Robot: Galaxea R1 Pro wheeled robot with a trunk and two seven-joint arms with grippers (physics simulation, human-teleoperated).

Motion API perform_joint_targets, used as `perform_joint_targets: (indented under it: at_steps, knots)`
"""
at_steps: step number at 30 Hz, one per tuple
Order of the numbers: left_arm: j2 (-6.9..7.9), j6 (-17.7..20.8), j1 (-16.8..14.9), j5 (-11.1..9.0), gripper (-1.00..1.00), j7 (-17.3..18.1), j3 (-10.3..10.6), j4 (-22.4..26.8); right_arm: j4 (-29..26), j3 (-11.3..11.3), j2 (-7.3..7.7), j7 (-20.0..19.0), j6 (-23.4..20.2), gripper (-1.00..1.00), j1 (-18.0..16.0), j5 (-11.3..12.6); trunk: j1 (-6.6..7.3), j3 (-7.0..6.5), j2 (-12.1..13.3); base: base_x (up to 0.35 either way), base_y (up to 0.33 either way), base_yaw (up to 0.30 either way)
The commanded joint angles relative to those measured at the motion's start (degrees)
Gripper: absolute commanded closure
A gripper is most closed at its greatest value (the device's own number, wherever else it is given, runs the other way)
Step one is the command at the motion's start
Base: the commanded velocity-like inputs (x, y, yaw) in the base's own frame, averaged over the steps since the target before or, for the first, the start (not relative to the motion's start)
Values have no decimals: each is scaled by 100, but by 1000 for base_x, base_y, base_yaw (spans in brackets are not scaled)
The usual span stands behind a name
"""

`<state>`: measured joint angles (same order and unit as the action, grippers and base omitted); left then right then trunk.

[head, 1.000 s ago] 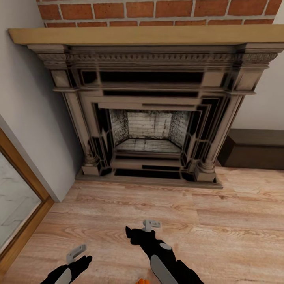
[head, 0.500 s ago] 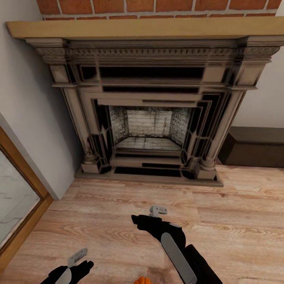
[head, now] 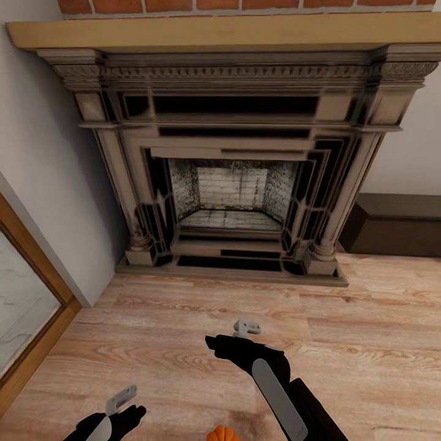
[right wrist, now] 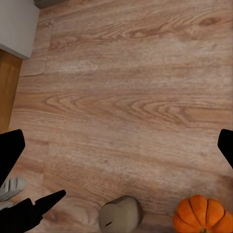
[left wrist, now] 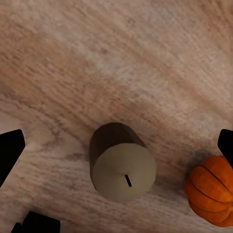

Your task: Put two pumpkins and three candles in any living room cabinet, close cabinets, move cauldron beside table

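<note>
A beige candle (left wrist: 124,170) stands upright on the wood floor, straight below my open left gripper (left wrist: 116,145), whose black fingertips (left wrist: 9,148) sit wide apart on either side of it. An orange ribbed pumpkin (left wrist: 211,189) rests on the floor beside the candle. The right wrist view has the same candle (right wrist: 120,213) and pumpkin (right wrist: 200,213) low on the floor, with my right gripper (right wrist: 116,145) open and nothing between its fingers. In the head view the pumpkin (head: 222,433) peeks in at the bottom edge between my left gripper (head: 125,416) and right gripper (head: 215,343). The dark brown cabinet (head: 392,229) stands shut at the right.
An ornate fireplace surround (head: 233,184) fills the wall ahead, under a pale wood mantel (head: 220,33) and brick. A grey wall corner (head: 55,202) and a wood-framed glass panel (head: 24,306) close off the left. Bare wood floor (head: 367,343) stretches to the right.
The head camera has tilted, so the fireplace sits higher in the picture and more of the pumpkin shows. My right arm has moved forward and to the right. The left gripper has barely moved.
</note>
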<state>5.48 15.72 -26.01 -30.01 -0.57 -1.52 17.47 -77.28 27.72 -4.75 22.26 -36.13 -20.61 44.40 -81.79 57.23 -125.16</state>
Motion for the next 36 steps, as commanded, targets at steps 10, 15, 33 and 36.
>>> perform_joint_targets:
  at_steps: [10,15,33,36]
  knots:
    - [-17,53,0,-31,-100,-8,-5,11,2,-2,1,59,-55,-100,-4,69,-219,185,-405,0,0,0]
    - [-28,54,0,-43,-100,-17,150,11,-1,-5,1,59,-130,-100,-5,76,-329,275,-605,0,0,0]
    - [-138,54,0,-49,-100,-21,434,11,-635,12,17,51,-351,-100,-4,495,-724,598,-1327,0,0,0]
    - [-174,54,0,-49,-100,-23,472,11,-876,24,24,47,-351,-100,-4,683,-790,652,-1447,0,0,0]
